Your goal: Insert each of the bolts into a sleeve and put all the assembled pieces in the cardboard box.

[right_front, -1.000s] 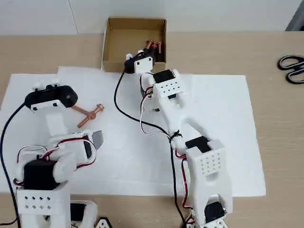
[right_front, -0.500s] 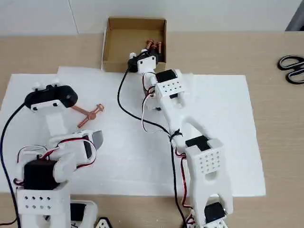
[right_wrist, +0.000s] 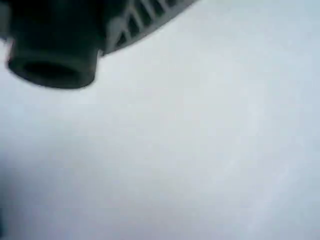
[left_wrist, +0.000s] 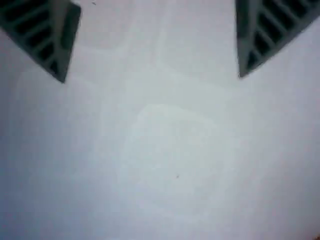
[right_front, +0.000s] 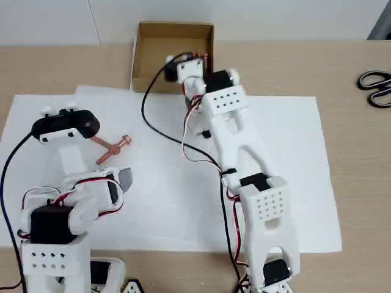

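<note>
Two copper bolts [right_front: 113,148] lie crossed on the white paper [right_front: 281,152], just beyond my left arm. My left gripper [right_front: 124,178] hangs near them, pointing down at the paper; in the left wrist view this gripper [left_wrist: 150,50] stands open with bare paper between its fingers. My right gripper [right_front: 183,66] is stretched out over the near right corner of the cardboard box [right_front: 157,52]. In the right wrist view it [right_wrist: 85,45] is shut on a black sleeve [right_wrist: 52,57], beside a ribbed finger [right_wrist: 145,17]. A copper tip [right_front: 204,58] peeks out by the box wall.
Black scissors [right_front: 375,88] lie on the wooden table at the far right. The paper sheet covers the middle of the table, with free room on its right half. A black cable [right_front: 162,137] loops over the paper beside the right arm.
My right arm has pushed farther out over the box and now covers most of the three copper bolt heads there. The left arm and the crossed bolts have stayed put.
</note>
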### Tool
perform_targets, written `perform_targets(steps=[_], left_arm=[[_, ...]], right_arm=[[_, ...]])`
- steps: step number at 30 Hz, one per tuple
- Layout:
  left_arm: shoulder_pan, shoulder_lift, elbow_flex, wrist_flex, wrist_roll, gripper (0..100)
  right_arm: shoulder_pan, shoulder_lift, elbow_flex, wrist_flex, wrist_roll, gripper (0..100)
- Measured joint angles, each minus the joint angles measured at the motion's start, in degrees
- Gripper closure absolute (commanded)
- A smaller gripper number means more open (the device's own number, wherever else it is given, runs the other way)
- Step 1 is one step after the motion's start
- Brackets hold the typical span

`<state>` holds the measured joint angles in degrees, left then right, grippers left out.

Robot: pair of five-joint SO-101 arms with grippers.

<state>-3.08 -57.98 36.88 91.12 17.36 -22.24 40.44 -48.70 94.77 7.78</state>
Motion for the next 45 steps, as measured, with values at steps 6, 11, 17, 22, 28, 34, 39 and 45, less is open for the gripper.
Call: perform_targets(steps=[6, 11, 17, 22, 28, 34, 39, 45], left_arm=[[0.0, 0.0, 0.0, 0.0, 0.0, 79], [0.0, 0.0, 0.0, 0.0, 0.0, 79], [0.0, 0.0, 0.9, -1.0, 0.0, 79], [0.0, 0.0, 1.0, -1.1, 0.0, 79], [0.0, 0.0, 1.0, -1.1, 0.0, 79], [0.0, 0.0, 1.0, -1.1, 0.0, 79], [0.0, 0.0, 1.0, -1.1, 0.0, 79], [0.0, 0.0, 1.0, -1.1, 0.0, 79]], right_arm=[[3.3, -2.4, 1.8, 1.2, 0.0, 99.5], [3.5, -6.9, 10.4, 1.2, 0.0, 99.5], [4.1, -6.9, 14.7, 1.1, 0.0, 99.0], [5.0, -1.5, 14.9, 1.1, 0.1, 89.5], [5.4, 2.0, 14.8, 1.1, 1.6, 88.5], [5.4, 2.9, 14.7, 1.1, 1.8, 88.1], [5.1, 3.8, 14.2, 1.1, 1.9, 84.7], [4.8, 4.7, 14.2, 1.3, 1.9, 85.7]])
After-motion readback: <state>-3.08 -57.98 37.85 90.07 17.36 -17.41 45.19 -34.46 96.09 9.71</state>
